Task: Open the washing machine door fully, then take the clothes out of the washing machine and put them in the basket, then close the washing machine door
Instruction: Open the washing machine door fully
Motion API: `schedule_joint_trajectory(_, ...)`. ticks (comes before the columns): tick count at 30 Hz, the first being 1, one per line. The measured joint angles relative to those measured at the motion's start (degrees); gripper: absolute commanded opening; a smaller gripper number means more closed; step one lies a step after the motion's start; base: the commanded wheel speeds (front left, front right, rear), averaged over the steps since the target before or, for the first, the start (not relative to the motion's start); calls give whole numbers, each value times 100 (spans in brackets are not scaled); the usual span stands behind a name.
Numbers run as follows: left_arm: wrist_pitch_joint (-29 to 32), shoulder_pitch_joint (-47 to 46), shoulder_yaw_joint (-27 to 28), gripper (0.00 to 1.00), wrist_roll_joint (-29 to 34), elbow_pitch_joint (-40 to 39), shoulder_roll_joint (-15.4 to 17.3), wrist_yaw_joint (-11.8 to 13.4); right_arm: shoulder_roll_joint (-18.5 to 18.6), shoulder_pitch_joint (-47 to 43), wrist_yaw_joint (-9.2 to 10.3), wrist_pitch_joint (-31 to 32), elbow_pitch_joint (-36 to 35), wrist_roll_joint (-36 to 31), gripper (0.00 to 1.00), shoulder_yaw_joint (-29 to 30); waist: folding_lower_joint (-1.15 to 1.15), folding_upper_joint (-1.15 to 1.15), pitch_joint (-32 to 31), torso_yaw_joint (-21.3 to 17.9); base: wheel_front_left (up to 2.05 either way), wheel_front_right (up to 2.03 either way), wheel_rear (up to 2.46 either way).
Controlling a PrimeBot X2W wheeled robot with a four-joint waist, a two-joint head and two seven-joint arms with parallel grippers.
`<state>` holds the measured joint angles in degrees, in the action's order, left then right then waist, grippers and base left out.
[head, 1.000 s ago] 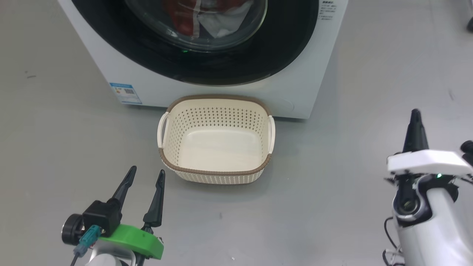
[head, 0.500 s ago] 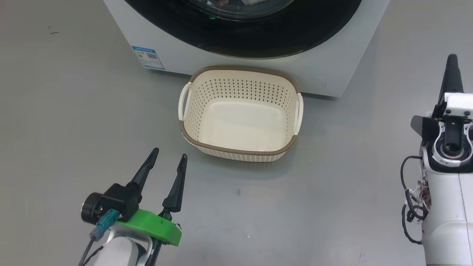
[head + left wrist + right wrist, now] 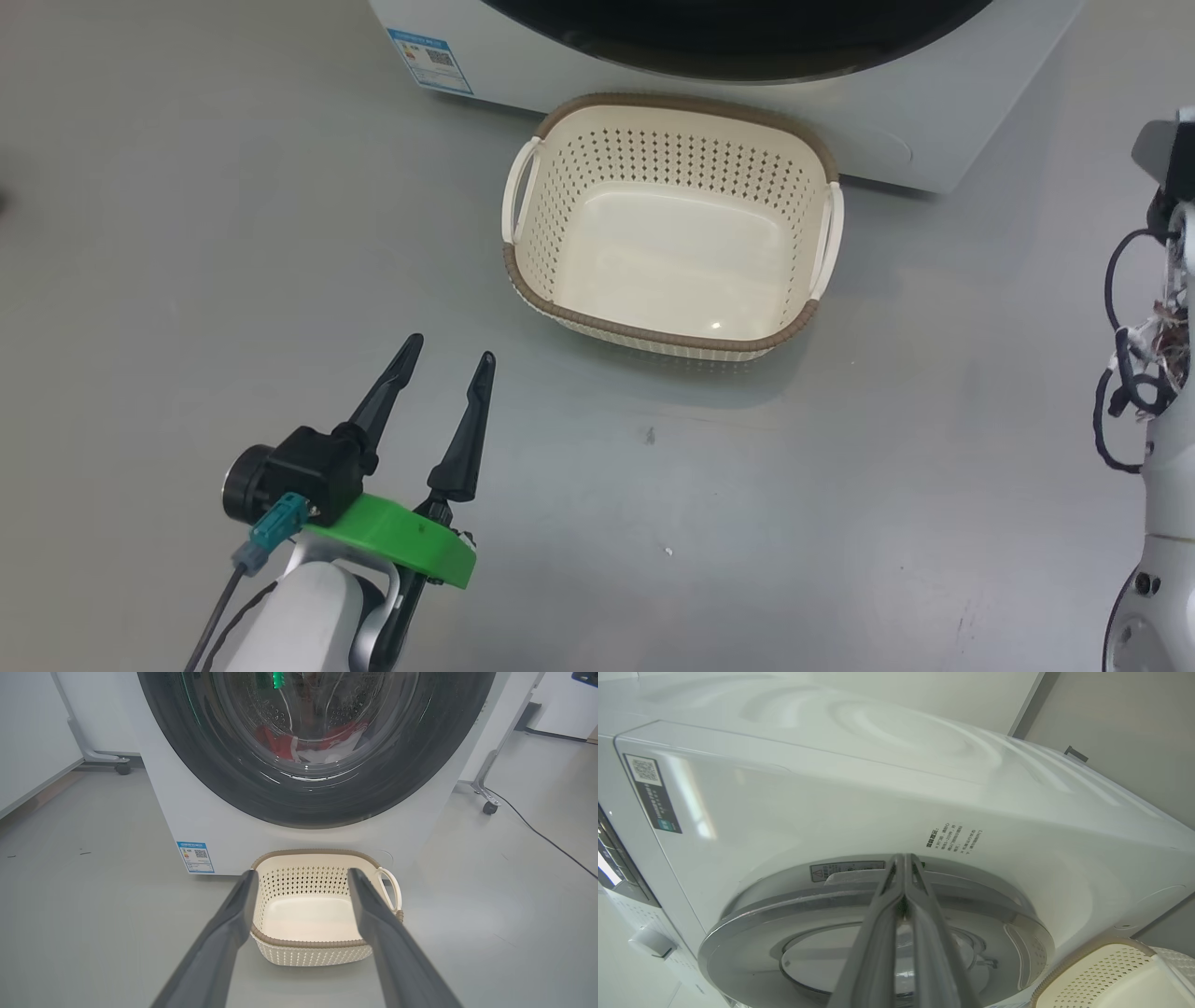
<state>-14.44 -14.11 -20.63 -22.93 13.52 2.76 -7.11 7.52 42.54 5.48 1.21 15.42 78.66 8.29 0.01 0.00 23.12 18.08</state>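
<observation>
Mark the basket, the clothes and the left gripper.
basket (image 3: 681,154), head view, perforated back wall.
clothes (image 3: 278,745), left wrist view, red part on the left.
left gripper (image 3: 451,347), head view, midway between its open fingertips.

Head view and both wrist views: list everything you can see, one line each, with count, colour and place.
washing machine: one, white, on the floor behind the basket
door: one, black frame with clear glass, on the machine's front
clothes: a bundle, number unclear, red and white, inside the drum behind the glass
basket: one, cream with a brown rim, empty, on the floor in front of the machine
label: one, blue, low on the machine's front
floor: grey
stand legs: two, grey, on wheels, either side of the machine
cable: one, black, on the floor
left gripper: open, above the floor near the basket
right gripper: shut, tips at the door's edge
right arm: white, with black wires
</observation>
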Motion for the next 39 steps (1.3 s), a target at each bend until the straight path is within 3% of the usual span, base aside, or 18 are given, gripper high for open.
schedule_joint_trajectory(12, 0, -180, -114, 100, -342, -82, -29, -1, 460, 1020, 177, 677, 286, -58, 0, -176, 0, 0, 413, 299, 0, 0, 0)
schedule_joint_trajectory(39, 0, -464, -178, 100, -478, -88, -82, -1, 803, 2143, 183, 1689, 1533, 14, 0, -255, 0, 0, 762, 609, 0, 0, 0)
